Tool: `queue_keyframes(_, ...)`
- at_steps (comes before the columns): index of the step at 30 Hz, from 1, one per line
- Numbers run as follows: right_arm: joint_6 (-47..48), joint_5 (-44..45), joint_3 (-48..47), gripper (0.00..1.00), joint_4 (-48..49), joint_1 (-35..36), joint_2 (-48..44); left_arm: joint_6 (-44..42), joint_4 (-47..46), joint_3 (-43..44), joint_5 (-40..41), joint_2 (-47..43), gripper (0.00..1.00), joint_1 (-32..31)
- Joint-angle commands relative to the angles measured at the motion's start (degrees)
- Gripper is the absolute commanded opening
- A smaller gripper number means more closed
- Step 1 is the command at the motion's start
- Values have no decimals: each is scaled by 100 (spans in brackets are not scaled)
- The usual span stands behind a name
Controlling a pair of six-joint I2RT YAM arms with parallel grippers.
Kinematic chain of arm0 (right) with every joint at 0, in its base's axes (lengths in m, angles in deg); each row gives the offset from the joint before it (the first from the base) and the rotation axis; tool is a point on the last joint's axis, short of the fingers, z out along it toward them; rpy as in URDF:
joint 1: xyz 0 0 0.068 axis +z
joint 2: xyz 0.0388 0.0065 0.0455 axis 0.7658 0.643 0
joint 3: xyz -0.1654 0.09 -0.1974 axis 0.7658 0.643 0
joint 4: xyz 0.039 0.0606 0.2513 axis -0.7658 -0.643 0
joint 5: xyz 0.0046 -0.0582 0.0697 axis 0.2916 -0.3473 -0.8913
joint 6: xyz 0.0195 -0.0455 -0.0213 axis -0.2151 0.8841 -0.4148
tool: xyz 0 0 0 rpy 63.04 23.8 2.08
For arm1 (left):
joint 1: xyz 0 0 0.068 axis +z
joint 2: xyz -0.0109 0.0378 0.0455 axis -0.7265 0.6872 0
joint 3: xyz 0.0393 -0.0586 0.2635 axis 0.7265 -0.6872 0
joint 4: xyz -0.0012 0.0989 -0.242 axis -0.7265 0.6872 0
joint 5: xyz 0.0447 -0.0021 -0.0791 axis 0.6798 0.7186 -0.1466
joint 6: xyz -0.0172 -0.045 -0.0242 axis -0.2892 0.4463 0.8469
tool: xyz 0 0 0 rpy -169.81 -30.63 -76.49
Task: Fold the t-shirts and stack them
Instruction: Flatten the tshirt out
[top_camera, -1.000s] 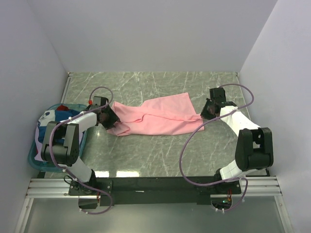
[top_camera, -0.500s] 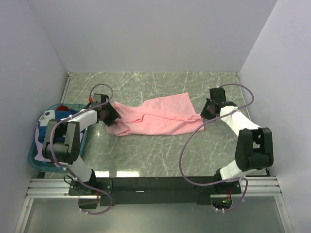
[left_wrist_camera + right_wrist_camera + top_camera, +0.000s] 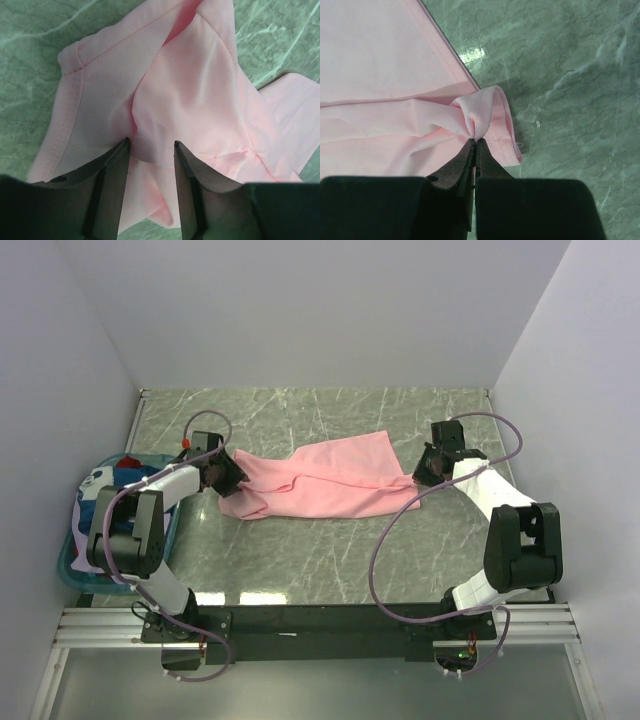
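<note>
The pink t-shirt (image 3: pixel 320 485) lies crumpled across the middle of the counter (image 3: pixel 330 570), stretched btwn the two arms and not yet flat.

Right hand (image 3: pixel 425 472) is clamped shut on a small bunched fold at the shirt's right corner. The wrist view shows only a thin nip of cloth in the tips.

Left hand (image 3: pixel 228 478) sits at the shirt's left end. Its jaws are apart, astride a raised ridge of fabric, w/ the cloth between them but not pinched.

Risks:
- If the left hand closes on the ridge only, it prob. grabs one layer, or two layers twisted, so the spread comes out skewed.
- The right grip is shallow, so a hard pull apart could slip the corner out.
- Lifting unevenly would leave the folded-under flap trapped.

Nearby, the teal basket (image 3: pixel 66 570) w/ the other shirts (image 3: pixel 105 490) sits just left of the left arm, so there's little room to draw that way. The right arm's cable (image 3: pixel 373 555) loops low over the counter near the shirt's edge and could snag.
</note>
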Motion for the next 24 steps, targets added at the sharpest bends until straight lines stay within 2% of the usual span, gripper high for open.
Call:
queue_keyframes(1, 53, -14, 17, 0, 153, -36, -192, 215, -298, -231, 182, -350, 47, 98)
queue_keyframes(6, 35, -128, 79, 0, 171, -45, -192, 409, -756, -443, 42, -500, 48, 221)
queue_keyframes(13, 17, -128, 105, 0, 188, -36, -218, 461, -932, -347, -186, -395, 49, 230)
queue_keyframes(24, 18, -155, 140, 0, 206, -36, -236, 312, -256, -312, 429, -316, 55, 230)
